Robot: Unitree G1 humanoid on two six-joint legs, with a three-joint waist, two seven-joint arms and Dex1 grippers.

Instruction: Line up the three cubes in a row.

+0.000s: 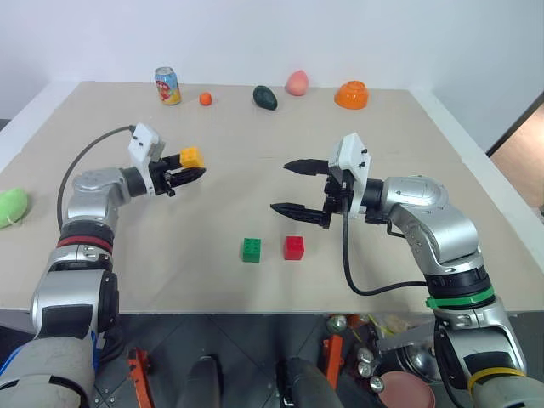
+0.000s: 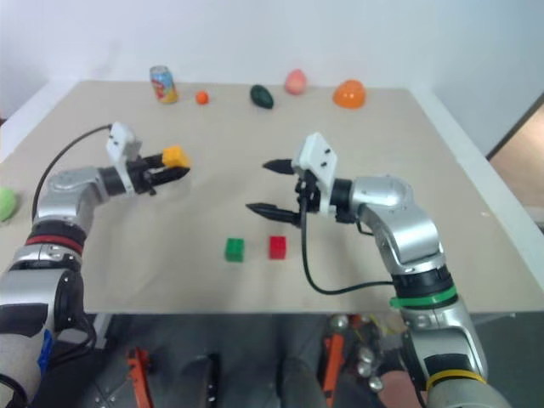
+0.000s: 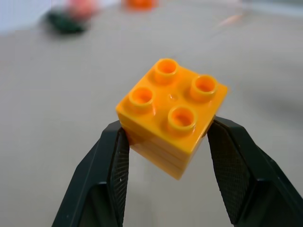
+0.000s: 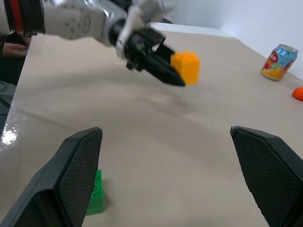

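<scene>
My left gripper is shut on the yellow cube and holds it in the air above the left half of the table, studs up. The left wrist view has the cube pinched between both black fingers. On the table near the front middle, the green cube and the red cube sit side by side with a small gap between them. Above and just behind the red cube hangs my right gripper, pointing left, open wide and empty. The right wrist view catches the green cube below.
Along the table's far edge stand a soda can, a small orange ball, a dark green fruit, a pink fruit and an orange bowl-shaped thing. A green plush toy lies at the left edge.
</scene>
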